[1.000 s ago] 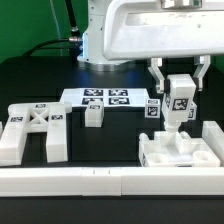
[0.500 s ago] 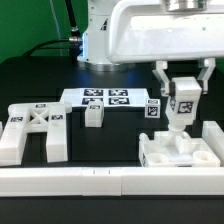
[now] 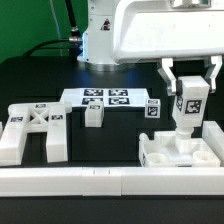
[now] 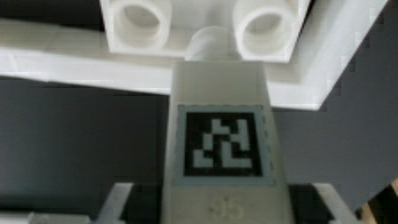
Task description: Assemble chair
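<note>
Pincer [image 3: 190, 90] is clenched on an upright leg [image 3: 190, 112] of the chair, gripping its upper part on the exterior view's right, tag facing the camera. Under it sits the seat block [image 3: 180, 152], near the front rail [image 3: 90, 182]. The leg's lower end hovers above the block's top, not yet touching it. Well apart, on the exterior view's left, the crossed frame [image 3: 34, 130] lies untouched. Farther back lies the marker board [image 3: 105, 98], with a small block [image 3: 93, 114] just in front of it.

From the wrist, the leg [image 4: 221, 120] points down at the seat block [image 4: 196, 60], its tip between two round holes. This looks like the leg-fitting step. The next move likely calls for lining the tip up with its socket and pressing straight down before the grip loosens.
</note>
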You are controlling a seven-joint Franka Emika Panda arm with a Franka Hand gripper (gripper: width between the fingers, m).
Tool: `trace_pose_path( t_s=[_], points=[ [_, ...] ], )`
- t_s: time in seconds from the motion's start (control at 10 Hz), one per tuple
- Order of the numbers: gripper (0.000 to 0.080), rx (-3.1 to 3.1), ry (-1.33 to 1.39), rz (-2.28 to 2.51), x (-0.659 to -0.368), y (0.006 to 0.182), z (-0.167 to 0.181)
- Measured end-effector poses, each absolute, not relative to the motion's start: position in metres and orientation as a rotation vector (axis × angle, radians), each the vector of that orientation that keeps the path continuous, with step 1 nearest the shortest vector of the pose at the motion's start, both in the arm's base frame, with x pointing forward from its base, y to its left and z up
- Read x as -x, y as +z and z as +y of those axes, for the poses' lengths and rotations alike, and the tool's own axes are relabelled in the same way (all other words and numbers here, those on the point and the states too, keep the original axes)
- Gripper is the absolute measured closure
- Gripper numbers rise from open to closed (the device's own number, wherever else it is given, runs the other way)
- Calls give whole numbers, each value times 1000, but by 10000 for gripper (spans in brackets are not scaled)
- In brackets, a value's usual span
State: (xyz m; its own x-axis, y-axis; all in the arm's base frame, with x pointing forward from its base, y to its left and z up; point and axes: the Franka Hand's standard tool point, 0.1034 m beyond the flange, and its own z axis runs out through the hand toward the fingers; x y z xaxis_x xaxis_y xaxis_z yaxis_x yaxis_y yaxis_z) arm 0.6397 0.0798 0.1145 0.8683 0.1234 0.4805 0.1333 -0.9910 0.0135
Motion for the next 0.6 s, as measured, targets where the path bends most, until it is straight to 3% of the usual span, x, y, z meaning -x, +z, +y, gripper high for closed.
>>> trace_pose_path(
  t_s=[0.6],
  points=[
    [509,3017,-739,-253,-659,104,99]
  ],
)
